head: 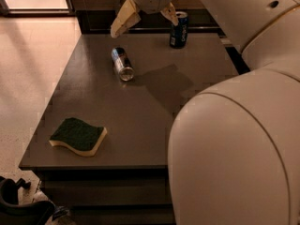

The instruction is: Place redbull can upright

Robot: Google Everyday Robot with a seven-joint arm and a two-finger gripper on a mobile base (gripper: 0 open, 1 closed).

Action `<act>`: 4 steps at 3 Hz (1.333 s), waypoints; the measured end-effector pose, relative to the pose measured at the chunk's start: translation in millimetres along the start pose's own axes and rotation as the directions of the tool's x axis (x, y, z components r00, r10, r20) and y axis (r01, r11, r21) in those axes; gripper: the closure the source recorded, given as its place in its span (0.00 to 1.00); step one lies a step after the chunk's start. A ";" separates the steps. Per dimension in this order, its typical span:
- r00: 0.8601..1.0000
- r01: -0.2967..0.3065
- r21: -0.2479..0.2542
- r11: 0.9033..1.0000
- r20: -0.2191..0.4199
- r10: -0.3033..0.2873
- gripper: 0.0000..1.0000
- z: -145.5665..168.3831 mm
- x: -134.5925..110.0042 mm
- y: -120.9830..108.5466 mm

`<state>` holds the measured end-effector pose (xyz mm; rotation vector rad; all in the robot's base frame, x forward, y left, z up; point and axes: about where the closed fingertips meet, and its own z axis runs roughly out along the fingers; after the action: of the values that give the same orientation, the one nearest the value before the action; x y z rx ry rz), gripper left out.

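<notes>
The redbull can lies on its side on the dark table, at the far left part, its shiny silver end facing me. My gripper hangs above the table's far edge, a little behind and to the right of the can. Its two cream fingers are spread wide apart with nothing between them. The gripper does not touch the can.
A wider dark blue Pepsi can stands upright at the far edge, just right of the gripper. A green and yellow sponge lies near the table's front left corner. My arm's white body fills the right side. The floor lies to the left.
</notes>
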<state>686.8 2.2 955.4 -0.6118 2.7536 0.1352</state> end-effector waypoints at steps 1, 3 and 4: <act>0.994 -0.098 0.033 0.995 -0.039 0.099 0.00 18.3 -7.5 16.6; 0.983 -0.114 0.011 0.993 -0.141 0.115 0.00 56.7 -21.8 46.0; 0.985 -0.082 -0.014 0.997 -0.151 0.079 0.00 69.0 -33.5 53.9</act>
<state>712.1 75.2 902.3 -0.5366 2.9273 0.1413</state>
